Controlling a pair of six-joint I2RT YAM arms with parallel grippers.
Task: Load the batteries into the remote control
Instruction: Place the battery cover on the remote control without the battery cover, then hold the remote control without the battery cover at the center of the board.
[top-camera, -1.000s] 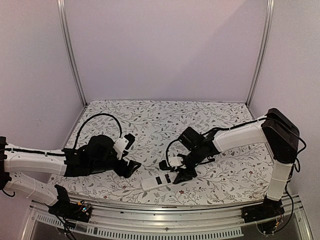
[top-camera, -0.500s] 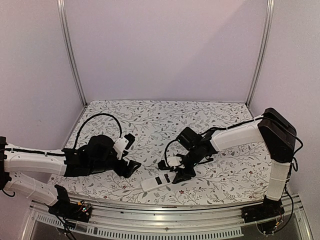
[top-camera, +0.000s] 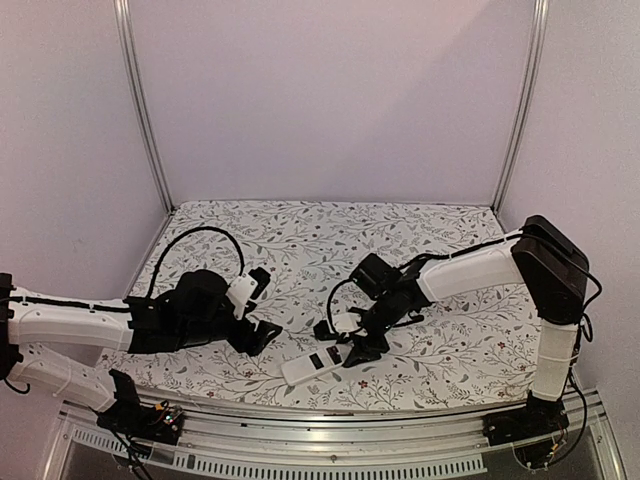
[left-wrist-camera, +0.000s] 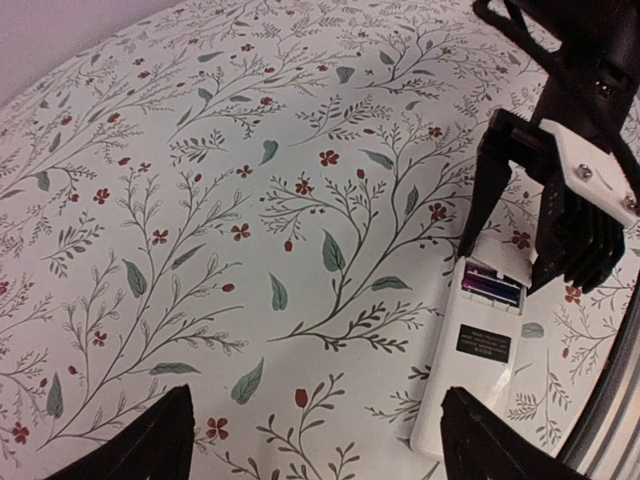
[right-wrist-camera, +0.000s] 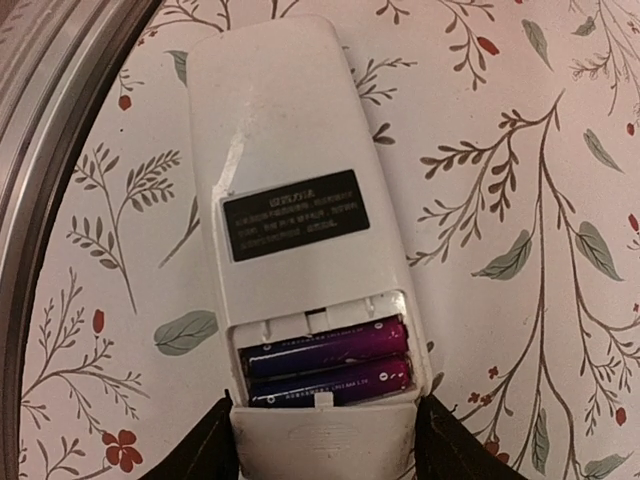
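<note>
The remote control (right-wrist-camera: 290, 150) lies back up on the floral cloth, also in the top view (top-camera: 315, 362) and the left wrist view (left-wrist-camera: 480, 370). Two dark purple batteries (right-wrist-camera: 325, 362) lie side by side in its open slot (left-wrist-camera: 492, 290). A white battery cover (right-wrist-camera: 320, 452) sits at the slot's end, covering none of it. My right gripper (right-wrist-camera: 322, 425) straddles that cover, with a finger against each side (top-camera: 352, 345). My left gripper (left-wrist-camera: 315, 420) hovers open over bare cloth to the left of the remote (top-camera: 268, 308), holding nothing.
The table's metal front rail (right-wrist-camera: 60, 110) runs close beside the remote. The floral cloth (top-camera: 330, 240) stretches behind both arms to the back wall. Upright frame posts (top-camera: 145, 110) stand at the rear corners.
My right gripper has opened slightly at the remote's end. The left arm has not moved.
</note>
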